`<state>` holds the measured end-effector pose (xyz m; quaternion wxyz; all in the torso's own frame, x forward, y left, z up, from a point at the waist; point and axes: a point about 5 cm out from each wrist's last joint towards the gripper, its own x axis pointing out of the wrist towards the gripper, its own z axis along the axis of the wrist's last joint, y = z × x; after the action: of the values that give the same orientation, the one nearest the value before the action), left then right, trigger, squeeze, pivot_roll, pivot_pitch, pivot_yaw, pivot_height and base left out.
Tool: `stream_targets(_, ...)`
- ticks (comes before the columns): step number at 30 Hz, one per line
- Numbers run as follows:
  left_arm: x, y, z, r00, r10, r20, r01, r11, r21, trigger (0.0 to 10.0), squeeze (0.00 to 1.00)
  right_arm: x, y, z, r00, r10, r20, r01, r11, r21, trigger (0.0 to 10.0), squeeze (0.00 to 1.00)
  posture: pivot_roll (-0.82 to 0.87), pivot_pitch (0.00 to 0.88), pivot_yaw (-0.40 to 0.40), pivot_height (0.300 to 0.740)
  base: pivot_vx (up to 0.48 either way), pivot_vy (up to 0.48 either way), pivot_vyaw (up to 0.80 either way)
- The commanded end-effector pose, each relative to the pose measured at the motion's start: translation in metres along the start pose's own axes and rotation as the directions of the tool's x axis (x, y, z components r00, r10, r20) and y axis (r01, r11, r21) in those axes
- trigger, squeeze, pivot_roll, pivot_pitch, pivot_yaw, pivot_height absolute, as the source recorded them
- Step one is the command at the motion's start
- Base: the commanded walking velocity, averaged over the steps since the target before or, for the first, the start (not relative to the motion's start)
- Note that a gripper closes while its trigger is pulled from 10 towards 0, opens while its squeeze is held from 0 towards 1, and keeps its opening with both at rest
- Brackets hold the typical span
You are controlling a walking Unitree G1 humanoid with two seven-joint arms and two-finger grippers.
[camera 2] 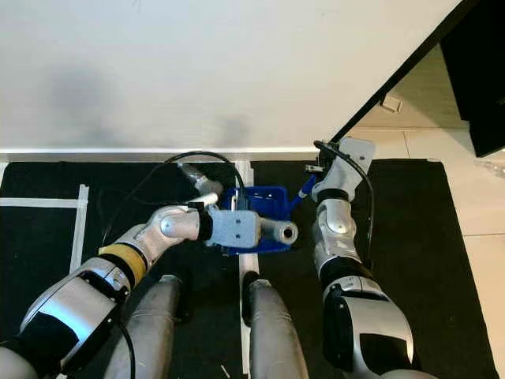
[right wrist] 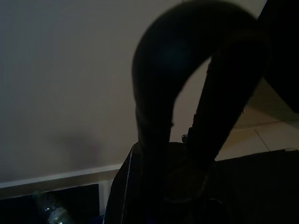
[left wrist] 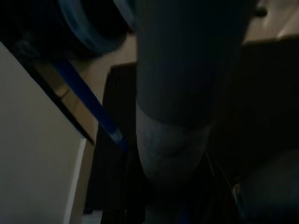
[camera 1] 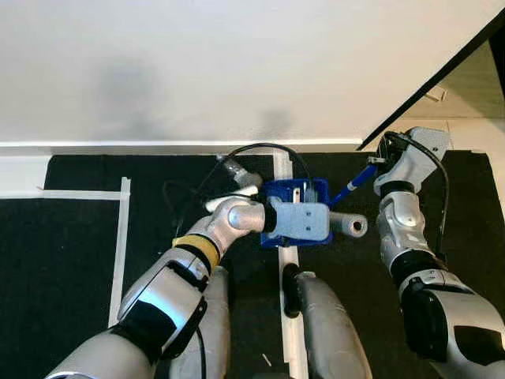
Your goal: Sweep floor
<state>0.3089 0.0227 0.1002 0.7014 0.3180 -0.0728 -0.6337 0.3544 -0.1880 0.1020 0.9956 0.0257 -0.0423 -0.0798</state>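
A blue dustpan (camera 1: 286,199) lies on the black mat just short of the wall. A grey tube handle (camera 1: 349,226) points up toward me. My left gripper (camera 1: 309,222) reaches across the pan and is shut on that handle, which looms large as a grey handle (left wrist: 173,121) in the left wrist view. The dustpan's thin blue handle slants from the pan up to my right gripper (camera 1: 379,163), which is shut on its upper end. The blue handle's lower end joins the pan's right edge. In the right wrist view the dark fingers (right wrist: 154,107) arch together.
A white wall (camera 1: 197,71) with a baseboard stands straight ahead. White tape lines (camera 1: 122,237) cross the black mat (camera 1: 63,268). A dark panel edge (camera 1: 430,87) slants at the right, with pale tile floor (camera 2: 465,205) beyond. My legs (camera 1: 327,324) show below.
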Motion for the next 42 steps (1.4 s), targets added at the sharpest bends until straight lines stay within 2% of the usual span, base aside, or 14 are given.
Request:
stream_targets(1, 0.014, -0.012, 0.011, 0.995, -0.045, 0.085, 0.047, 0.998, -0.030, 10.0, 0.00, -0.020, 0.000, -0.037, 0.984, 0.011, -0.181, -0.013, 1.000, -0.009, 10.0, 0.00, 0.14, 0.355, -0.067, 0.740, 0.000, 0.000, 0.00)
stream_targets(10, -0.003, -0.008, 0.029, 0.974, -0.188, 0.125, 0.188, 0.982, 0.011, 10.0, 0.00, -0.019, 0.001, -0.036, 0.983, 0.010, -0.181, -0.010, 1.000, -0.004, 10.0, 0.00, 0.15, 0.312, -0.064, 0.740, 0.000, 0.000, 0.00)
stream_targets(11, -0.033, -0.007, 0.021, 0.960, -0.280, -0.007, 0.280, 0.959, -0.040, 10.0, 0.00, -0.019, -0.002, -0.036, 0.983, -0.004, -0.181, 0.003, 1.000, -0.004, 10.0, 0.00, 0.15, 0.290, -0.064, 0.740, 0.000, 0.000, 0.00)
stream_targets(15, -0.066, -0.006, 0.006, 0.935, -0.320, -0.150, 0.306, 0.945, -0.112, 10.0, 0.00, -0.018, -0.004, -0.035, 0.983, -0.012, -0.183, 0.012, 1.000, -0.003, 10.0, 0.00, 0.16, 0.262, -0.066, 0.740, 0.000, 0.000, 0.00)
stream_targets(21, -0.116, 0.005, -0.016, 0.882, -0.317, -0.348, 0.253, 0.943, -0.217, 10.0, 0.00, -0.017, -0.005, -0.034, 0.983, -0.019, -0.183, 0.019, 1.000, -0.002, 10.0, 0.00, 0.17, 0.236, -0.073, 0.740, 0.000, 0.000, 0.00)
stream_targets(25, -0.174, 0.011, -0.029, 0.758, -0.333, -0.561, 0.136, 0.922, -0.362, 10.0, 0.00, -0.019, -0.010, -0.037, 0.980, -0.047, -0.192, 0.047, 0.999, -0.001, 10.0, 0.00, 0.18, 0.213, -0.072, 0.740, 0.000, 0.000, 0.00)
stream_targets(31, -0.191, 0.031, -0.048, 0.689, -0.058, -0.722, -0.124, 0.973, -0.197, 10.0, 0.00, -0.021, -0.015, -0.039, 0.978, -0.073, -0.197, 0.075, 0.997, 0.005, 10.0, 0.00, 0.20, 0.201, -0.059, 0.740, 0.000, 0.000, 0.00)
stream_targets(32, -0.190, 0.043, -0.058, 0.658, 0.124, -0.743, -0.307, 0.945, -0.113, 10.0, 0.00, -0.022, -0.016, -0.040, 0.977, -0.079, -0.199, 0.082, 0.997, 0.007, 10.0, 0.00, 0.20, 0.199, -0.057, 0.740, 0.000, 0.000, 0.00)
stream_targets(35, -0.188, 0.050, -0.065, 0.618, 0.244, -0.747, -0.438, 0.896, -0.070, 10.0, 0.00, -0.023, -0.016, -0.041, 0.976, -0.082, -0.201, 0.086, 0.996, 0.007, 10.0, 0.00, 0.20, 0.199, -0.054, 0.740, 0.000, 0.000, 0.00)
stream_targets(37, -0.183, 0.056, -0.075, 0.526, 0.438, -0.729, -0.667, 0.744, -0.034, 10.0, 0.00, -0.027, -0.017, -0.045, 0.975, -0.089, -0.205, 0.092, 0.996, 0.008, 10.0, 0.00, 0.19, 0.207, -0.044, 0.740, 0.000, 0.000, 0.00)
stream_targets(38, -0.183, 0.056, -0.075, 0.526, 0.438, -0.729, -0.667, 0.744, -0.034, 10.0, 0.00, -0.027, -0.017, -0.045, 0.975, -0.089, -0.205, 0.092, 0.996, 0.008, 10.0, 0.00, 0.19, 0.207, -0.044, 0.740, 0.000, 0.000, 0.00)
stream_targets(39, -0.178, 0.057, -0.078, 0.497, 0.518, -0.697, -0.771, 0.632, -0.080, 10.0, 0.00, -0.029, -0.018, -0.046, 0.974, -0.093, -0.208, 0.096, 0.995, 0.007, 10.0, 0.00, 0.18, 0.207, -0.041, 0.740, 0.000, 0.000, 0.00)
stream_targets(40, -0.178, 0.057, -0.078, 0.497, 0.518, -0.697, -0.771, 0.632, -0.080, 10.0, 0.00, -0.029, -0.018, -0.046, 0.974, -0.093, -0.208, 0.096, 0.995, 0.007, 10.0, 0.00, 0.18, 0.207, -0.041, 0.740, 0.000, 0.000, 0.00)
stream_targets(42, -0.170, 0.056, -0.083, 0.413, 0.610, -0.676, -0.886, 0.441, -0.143, 10.0, 0.00, -0.031, -0.020, -0.048, 0.973, -0.101, -0.208, 0.105, 0.994, 0.005, 10.0, 0.00, 0.17, 0.215, -0.037, 0.740, 0.000, 0.000, 0.00)
